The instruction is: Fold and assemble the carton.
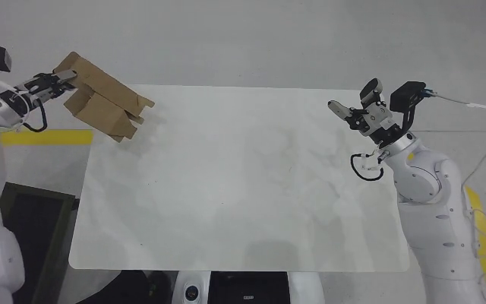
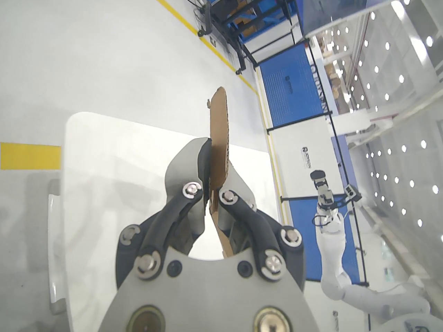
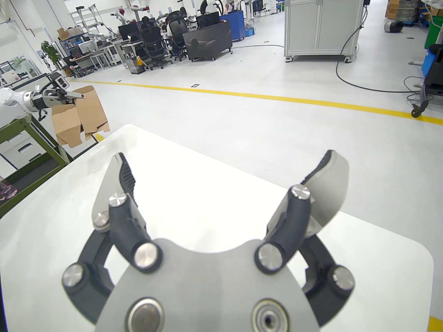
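One brown corrugated carton [image 1: 102, 99] hangs at the table's far left corner, still unassembled: a partly folded open box with creased panels, and notched sections hanging from its lower side. In the top view its long axis runs diagonally, from its held end out past the table's left edge in toward the far edge of the white table [image 1: 243, 190]; part of it lies outside the tabletop. From the right wrist view the carton [image 3: 78, 115] hangs down below the left gripper [image 3: 74, 95], broad faces upright. The left gripper [image 1: 67, 77] pinches the carton's upper outer edge. In its own wrist view the left gripper [image 2: 216, 160] has its fingers [image 2: 187, 167] pressed onto a thin panel, and the carton [image 2: 218, 122] stands edge-on beyond their tips. Well apart, over the table's far right corner, the right gripper [image 1: 353, 97] holds nothing; the right gripper [image 3: 225, 160] is spread wide above bare tabletop.
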### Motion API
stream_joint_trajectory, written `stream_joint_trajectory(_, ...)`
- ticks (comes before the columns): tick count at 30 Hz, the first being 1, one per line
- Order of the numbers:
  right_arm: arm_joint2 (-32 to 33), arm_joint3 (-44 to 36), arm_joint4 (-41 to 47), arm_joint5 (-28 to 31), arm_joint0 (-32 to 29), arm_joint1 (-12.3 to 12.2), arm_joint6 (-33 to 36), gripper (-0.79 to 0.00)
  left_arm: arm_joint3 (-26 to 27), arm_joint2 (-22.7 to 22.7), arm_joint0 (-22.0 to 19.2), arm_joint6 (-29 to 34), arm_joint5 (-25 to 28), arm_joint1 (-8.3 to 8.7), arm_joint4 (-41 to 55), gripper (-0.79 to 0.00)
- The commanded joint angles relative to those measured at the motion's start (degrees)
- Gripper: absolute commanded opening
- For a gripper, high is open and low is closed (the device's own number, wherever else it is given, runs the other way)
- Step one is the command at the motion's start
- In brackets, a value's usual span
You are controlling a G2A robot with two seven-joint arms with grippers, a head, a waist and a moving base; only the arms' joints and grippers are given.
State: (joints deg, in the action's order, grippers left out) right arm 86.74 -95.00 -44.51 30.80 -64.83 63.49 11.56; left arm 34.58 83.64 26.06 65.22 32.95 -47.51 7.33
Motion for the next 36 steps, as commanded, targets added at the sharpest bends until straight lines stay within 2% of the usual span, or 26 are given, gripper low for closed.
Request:
stream_joint_trajectory(1, 0.0, 0.0, 0.0, 0.0, 0.0, 0.0, 0.0, 0.0, 3.31, -2.56, -0.08, 1.22, 0.15, -1.08, 2.05, -0.785)
stream_joint_trajectory(7, 0.0, 0.0, 0.0, 0.0, 0.0, 0.0, 0.0, 0.0, 8.45, -9.11, -1.43, 2.27, -0.09, -3.82, 6.15, -0.785)
stream_joint_trajectory(19, 0.0, 0.0, 0.0, 0.0, 0.0, 0.0, 0.0, 0.0, 11.86, -20.44, -5.88, 4.62, 1.5, -7.76, 8.22, -0.785)
stream_joint_trajectory(27, 0.0, 0.0, 0.0, 0.0, 0.0, 0.0, 0.0, 0.0, 15.95, -27.78, -5.48, 4.2, 1.92, -8.39, 9.02, -0.785)
stream_joint_trajectory(36, 0.0, 0.0, 0.0, 0.0, 0.0, 0.0, 0.0, 0.0, 22.29, -33.91, -4.22, 4.53, 1.6, -7.66, 12.53, -0.785)
